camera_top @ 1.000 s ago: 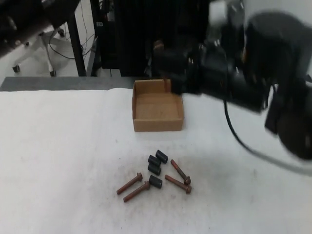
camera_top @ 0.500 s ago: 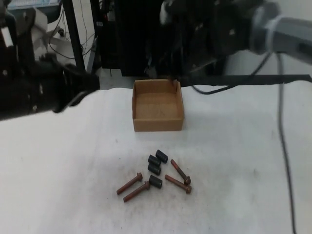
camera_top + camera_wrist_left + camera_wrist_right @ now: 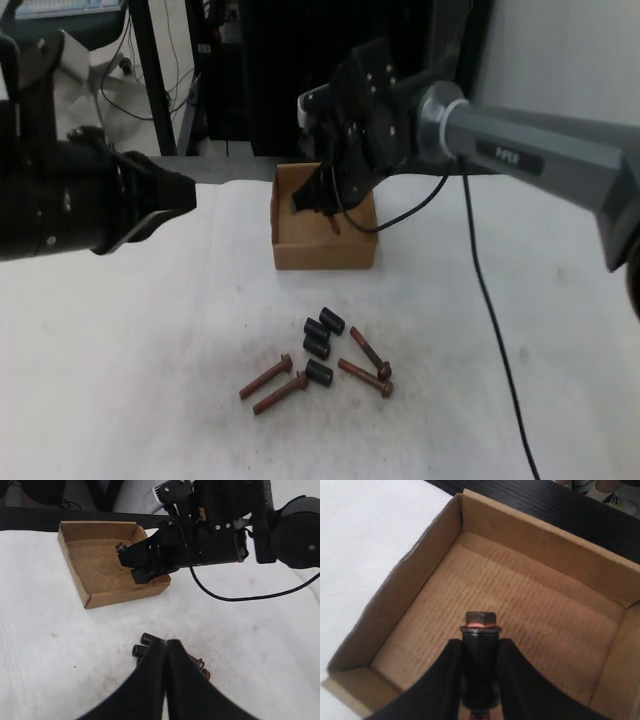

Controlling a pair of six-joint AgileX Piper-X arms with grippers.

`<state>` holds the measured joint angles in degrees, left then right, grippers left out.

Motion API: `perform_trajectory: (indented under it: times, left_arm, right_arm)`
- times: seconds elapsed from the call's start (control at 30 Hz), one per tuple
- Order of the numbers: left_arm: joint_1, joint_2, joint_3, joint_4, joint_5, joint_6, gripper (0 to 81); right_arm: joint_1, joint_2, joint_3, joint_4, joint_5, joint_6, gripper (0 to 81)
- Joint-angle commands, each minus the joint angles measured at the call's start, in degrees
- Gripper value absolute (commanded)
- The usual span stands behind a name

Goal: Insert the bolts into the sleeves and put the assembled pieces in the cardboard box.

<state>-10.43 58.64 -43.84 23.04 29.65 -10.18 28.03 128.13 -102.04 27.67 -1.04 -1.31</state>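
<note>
Swinging down, right gripper [image 3: 480, 652] (holding assembled piece [image 3: 481, 622]) reached cardboard box [image 3: 325, 257].

Black arm [image 3: 370, 110] has grey link [image 3: 540, 150], black cable [image 3: 466, 225].

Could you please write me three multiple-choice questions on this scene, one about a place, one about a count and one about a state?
1. Where is the bolt fitted in its sleeve? A) held over the box B) lying beside the box C) lying flat inside it
2. How many loose bolts lie on the bench? A) two B) four C) six
3. What state is the left gripper in? A) wide open B) shut on a bolt C) shut, holding nothing

Answers: 1 A, the right gripper grips it above the box floor. 2 B, four reddish bolts lie by the black sleeves. 3 C, its fingers meet with nothing between.
</note>
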Motion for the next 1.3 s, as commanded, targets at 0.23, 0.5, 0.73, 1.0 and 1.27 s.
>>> perform_trajectory:
  times: [0.23,0.5,0.73,1.0,1.27]
  left_arm:
    - [0.14,-0.98,-0.34,4.35,-0.45,6.16,0.3]
    - [0.14,-0.98,-0.34,4.59,-0.45,6.37,0.3]
    - [-1.16,-0.98,-0.34,6.24,0.0,11.16,0.3]
    - [-12.81,4.33,-0.23,15.94,-6.05,24.36,0.3]
    - [-17.25,19.47,-1.3,9.98,-9.39,25.55,9.3]
  right_arm:
    - [-0.14,0.81,-1.32,-7.54,1.04,0.07,14.4]
    - [-0.26,-0.09,-1.82,-6.94,2.83,0.07,28.5]
    - [-0.72,-5.95,-1.82,-0.07,4.37,0.25,0.6]
    - [-0.8,-19.96,0.28,20.19,0.08,2.29,0.8]
    - [-0.67,-35.27,9.08,23.53,-1.11,3.21,0.8]
